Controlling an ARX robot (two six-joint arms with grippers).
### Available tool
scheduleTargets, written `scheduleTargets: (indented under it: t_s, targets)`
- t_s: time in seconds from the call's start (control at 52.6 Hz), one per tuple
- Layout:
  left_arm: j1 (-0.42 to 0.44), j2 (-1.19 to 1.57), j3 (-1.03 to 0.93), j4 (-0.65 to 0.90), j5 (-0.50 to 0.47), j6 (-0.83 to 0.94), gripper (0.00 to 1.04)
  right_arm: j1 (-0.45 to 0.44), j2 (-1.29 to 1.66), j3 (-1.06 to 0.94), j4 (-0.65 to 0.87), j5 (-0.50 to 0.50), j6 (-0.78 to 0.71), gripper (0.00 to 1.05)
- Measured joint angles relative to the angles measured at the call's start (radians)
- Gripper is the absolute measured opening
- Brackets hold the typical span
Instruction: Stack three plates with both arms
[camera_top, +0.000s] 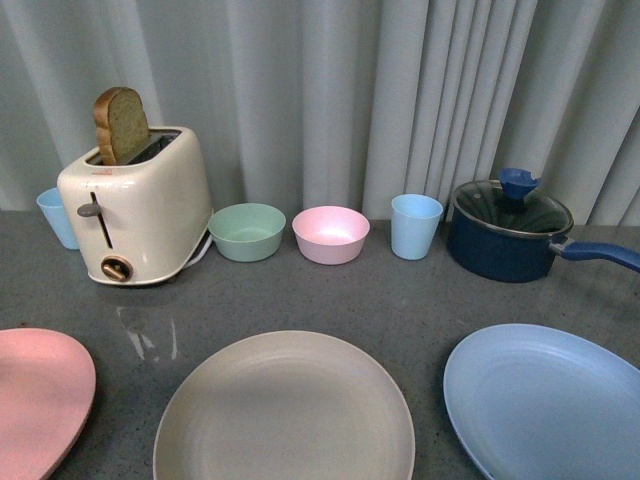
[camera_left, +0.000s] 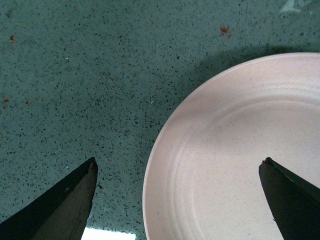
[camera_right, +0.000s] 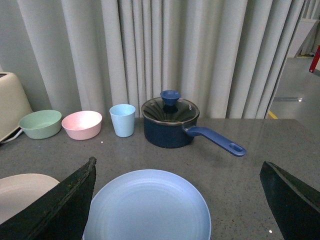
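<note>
Three plates lie apart along the near edge of the grey counter: the pink plate (camera_top: 35, 395) at left, the beige plate (camera_top: 285, 410) in the middle, the light blue plate (camera_top: 550, 400) at right. Neither arm shows in the front view. My left gripper (camera_left: 177, 172) is open and empty, looking straight down; it straddles the rim of the pink plate (camera_left: 240, 155), one finger over the counter, one over the plate. My right gripper (camera_right: 177, 172) is open and empty, above and on the near side of the light blue plate (camera_right: 147, 207). The beige plate's edge (camera_right: 22, 192) shows beside it.
Along the back stand a cream toaster (camera_top: 135, 205) with a bread slice, a blue cup (camera_top: 55, 215), a green bowl (camera_top: 247, 231), a pink bowl (camera_top: 331, 234), a light blue cup (camera_top: 416, 226) and a dark blue lidded pot (camera_top: 510, 230) with its handle (camera_top: 600, 255) pointing right. Curtains hang behind.
</note>
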Motion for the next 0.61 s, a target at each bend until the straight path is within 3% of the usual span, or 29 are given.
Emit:
scheduleTargets:
  t_s: [0.608]
  targets:
    - [0.006,0.150,0.128,-0.142,-0.035,0.011,0.98,0.000,0.000,0.000,0.000,0.000,0.000,0.97]
